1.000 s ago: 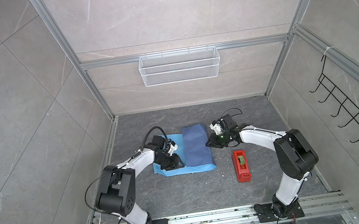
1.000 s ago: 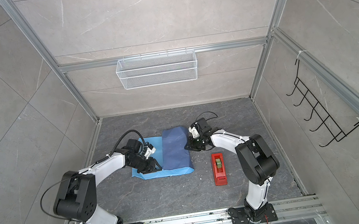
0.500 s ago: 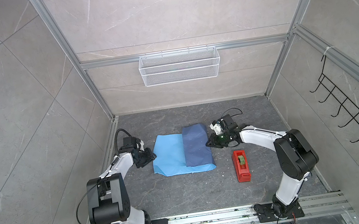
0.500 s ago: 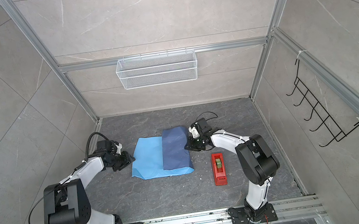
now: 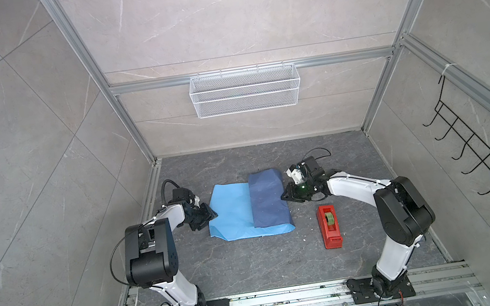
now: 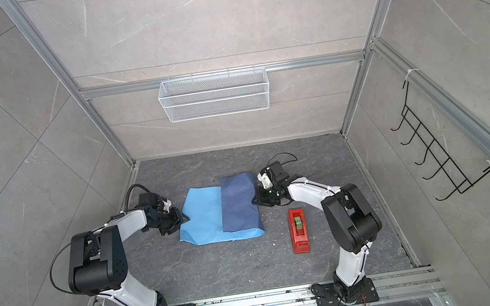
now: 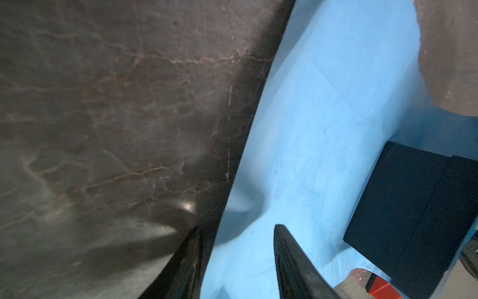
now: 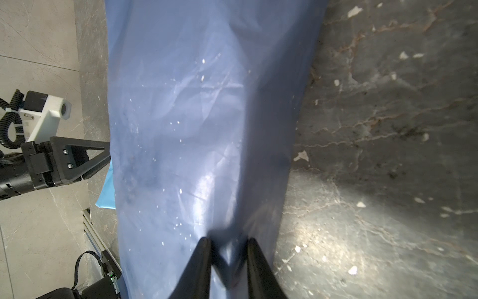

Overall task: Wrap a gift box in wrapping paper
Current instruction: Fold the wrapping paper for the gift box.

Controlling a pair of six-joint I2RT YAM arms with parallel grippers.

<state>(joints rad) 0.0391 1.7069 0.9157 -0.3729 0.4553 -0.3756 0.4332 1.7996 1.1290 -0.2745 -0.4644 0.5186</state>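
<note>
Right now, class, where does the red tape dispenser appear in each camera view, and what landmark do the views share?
Top view: red tape dispenser lies right of the wrapping paper.
Top view: the dispenser likewise lies right of the paper.
Left wrist: only a red sliver shows past the gift box.
Right wrist: not in it.
Shared landmark: the wrapping paper, in all four views.
</note>
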